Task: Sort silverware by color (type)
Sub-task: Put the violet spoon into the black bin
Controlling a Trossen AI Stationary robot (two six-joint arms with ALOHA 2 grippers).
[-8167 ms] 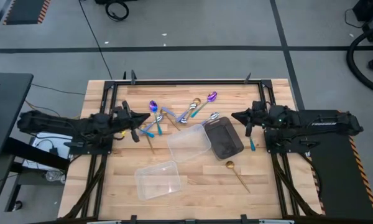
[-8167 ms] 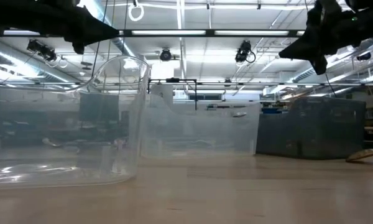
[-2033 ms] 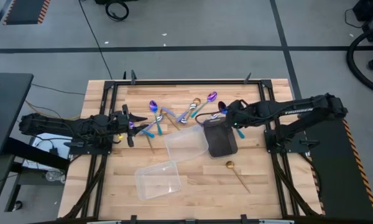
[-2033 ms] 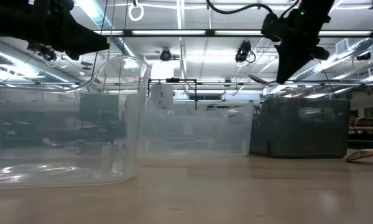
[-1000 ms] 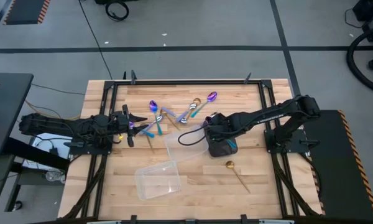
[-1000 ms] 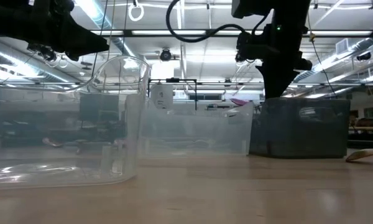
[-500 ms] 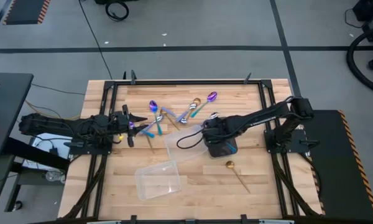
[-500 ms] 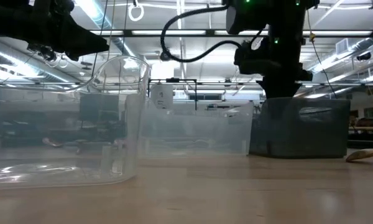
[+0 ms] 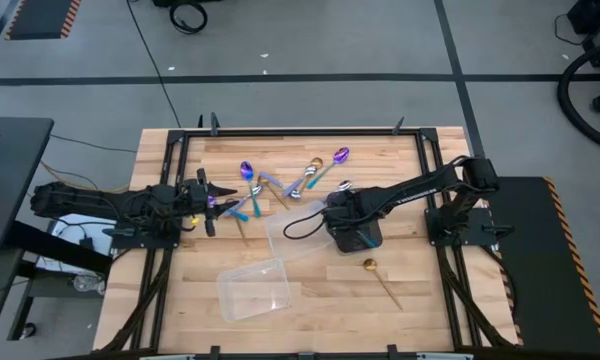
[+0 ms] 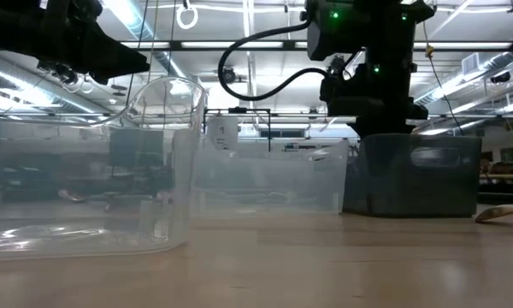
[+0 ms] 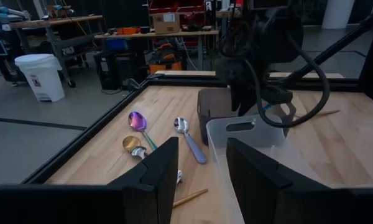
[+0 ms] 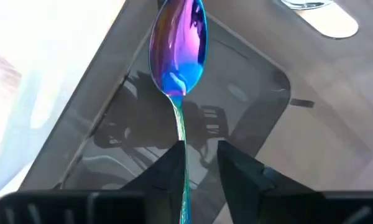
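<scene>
Iridescent purple-blue spoon [image 12: 177, 53] hanging bowl-forward ahead of the right gripper [image 12: 198, 163], directly above the dark tray [image 12: 248, 112]. A second ago this gripper was carrying the spoon in toward the tray with its fingers pressed on the handle; now the fingers have begun to spread, and the handle lies against one finger with a gap to the other, so whether it is still pinched cannot be told. In the high view the right gripper [image 9: 346, 215] sits over the tray [image 9: 368, 238], beside a clear container [image 9: 298, 235]. Judged from this, one iridescent piece is being delivered. To the far side of the gripper the remaining silverware [image 9: 280, 182] lies loose on the table, and a gold spoon [image 9: 378, 275] lies near the tray. The left gripper [image 11: 202, 174] waits, fingers spread and empty, unmoved over the last second.
</scene>
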